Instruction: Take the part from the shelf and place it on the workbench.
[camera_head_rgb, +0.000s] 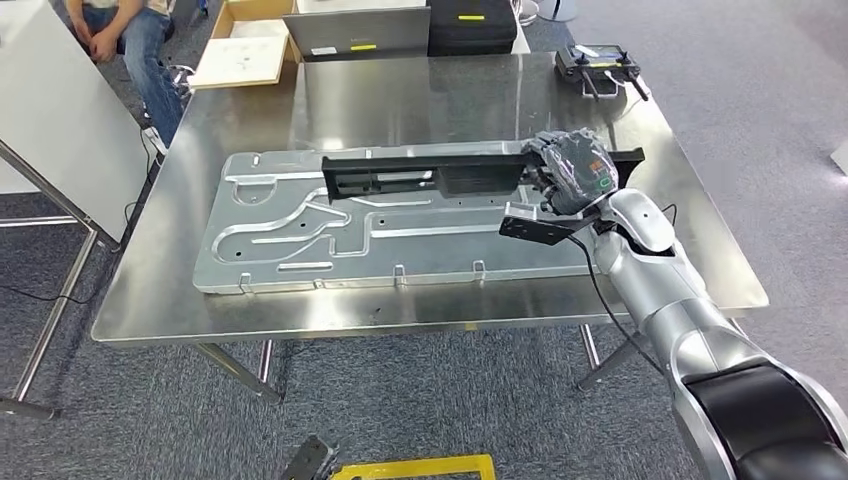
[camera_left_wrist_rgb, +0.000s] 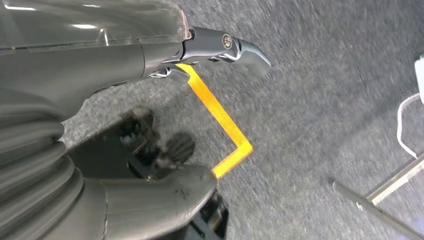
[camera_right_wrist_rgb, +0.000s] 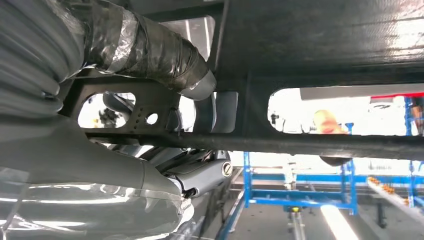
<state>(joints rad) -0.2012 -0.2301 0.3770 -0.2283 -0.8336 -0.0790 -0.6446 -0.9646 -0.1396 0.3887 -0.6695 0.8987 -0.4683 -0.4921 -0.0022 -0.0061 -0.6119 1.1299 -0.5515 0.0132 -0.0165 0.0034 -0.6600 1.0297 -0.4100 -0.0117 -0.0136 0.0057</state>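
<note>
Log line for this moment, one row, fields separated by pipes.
right hand grips black part | part over silver plate on workbench | left hand hangs over floor | placement not yet done

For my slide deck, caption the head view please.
Right hand holds the long black part over the grooved plate on the workbench.

**Where our three cameras look**

From the head we look forward and down on the workbench (camera_head_rgb: 420, 90), far enough off to take in its whole top and the carpet around it. At our right wrist we sit close behind the right hand (camera_head_rgb: 572, 170), pressed under the black part (camera_head_rgb: 430, 178) and facing out level toward blue racks (camera_right_wrist_rgb: 295, 185); hand and part are what this view shares with the head. Our left wrist camera points down at the grey floor (camera_left_wrist_rgb: 320, 100) and yellow tape (camera_left_wrist_rgb: 220, 115), close behind the left hand (camera_left_wrist_rgb: 150, 115).
</note>
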